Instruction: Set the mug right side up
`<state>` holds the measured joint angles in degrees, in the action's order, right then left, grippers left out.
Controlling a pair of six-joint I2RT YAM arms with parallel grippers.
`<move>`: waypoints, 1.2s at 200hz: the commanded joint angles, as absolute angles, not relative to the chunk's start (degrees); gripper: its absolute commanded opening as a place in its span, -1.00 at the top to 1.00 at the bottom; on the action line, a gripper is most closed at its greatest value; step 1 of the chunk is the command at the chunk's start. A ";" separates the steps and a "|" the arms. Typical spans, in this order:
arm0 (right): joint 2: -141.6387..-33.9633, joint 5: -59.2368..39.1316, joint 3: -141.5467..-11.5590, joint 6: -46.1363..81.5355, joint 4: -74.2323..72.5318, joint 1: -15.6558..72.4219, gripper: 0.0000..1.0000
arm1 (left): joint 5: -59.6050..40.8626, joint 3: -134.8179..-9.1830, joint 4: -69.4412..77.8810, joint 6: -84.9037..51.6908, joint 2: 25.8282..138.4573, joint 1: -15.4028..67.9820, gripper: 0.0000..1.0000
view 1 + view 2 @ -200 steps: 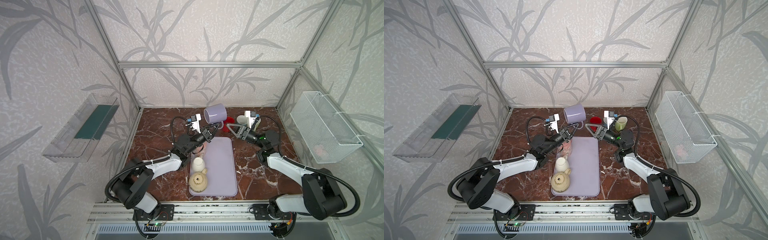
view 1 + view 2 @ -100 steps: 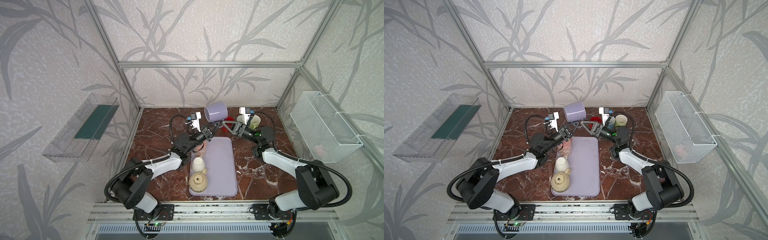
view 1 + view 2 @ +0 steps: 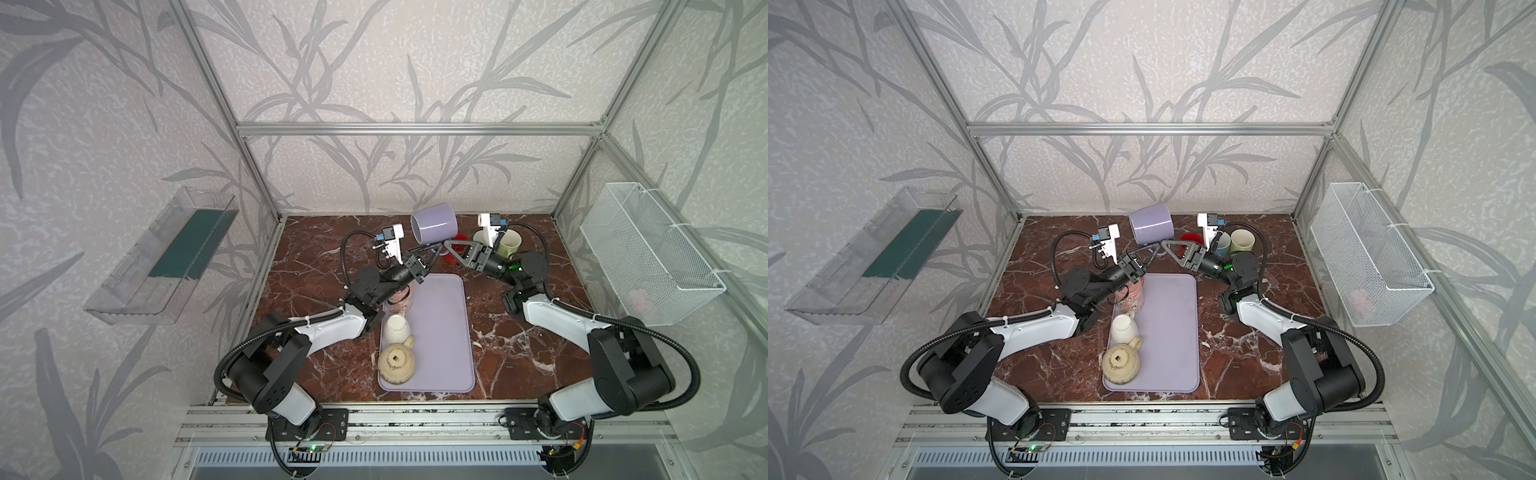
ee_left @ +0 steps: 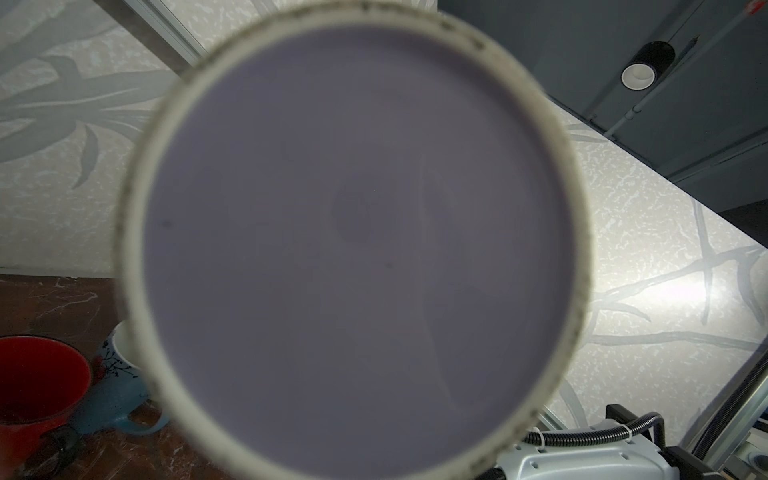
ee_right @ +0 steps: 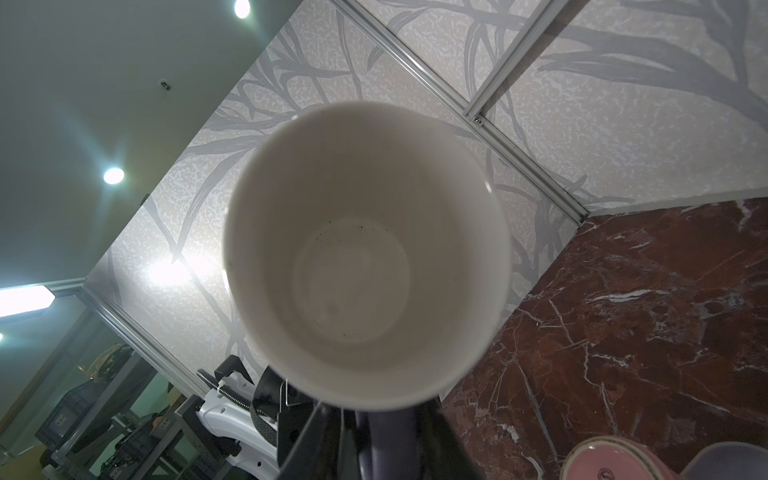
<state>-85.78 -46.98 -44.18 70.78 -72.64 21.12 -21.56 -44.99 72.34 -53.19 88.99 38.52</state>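
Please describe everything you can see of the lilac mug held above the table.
The lilac mug looks glossy ceramic, white inside, with a pale speckled ring around its lilac base. It hangs above the table on its side, base toward the left arm, mouth toward the right. The left gripper is shut on it; fingers of the right gripper flank its handle, contact unclear.

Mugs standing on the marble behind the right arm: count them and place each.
3. Red mug nearest the middle, blue mug beside it, pale green mug farthest out. The arm may hide others.
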 commanded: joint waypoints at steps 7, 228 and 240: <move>-86.19 -46.87 -46.06 71.70 -78.20 21.49 0.41 | -22.41 -47.06 77.60 -53.25 89.45 38.76 1.00; -83.10 -45.91 -42.81 65.68 -72.01 21.27 1.00 | -20.05 -44.99 62.85 -47.12 86.15 38.58 0.32; -81.74 -45.13 -42.31 63.57 -68.91 21.26 1.00 | -19.55 -43.83 62.45 -46.22 85.18 38.58 0.23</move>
<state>-86.74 -45.84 -42.28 68.90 -70.57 20.75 -20.91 -45.58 63.79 -49.56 88.88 38.52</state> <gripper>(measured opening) 0.162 0.347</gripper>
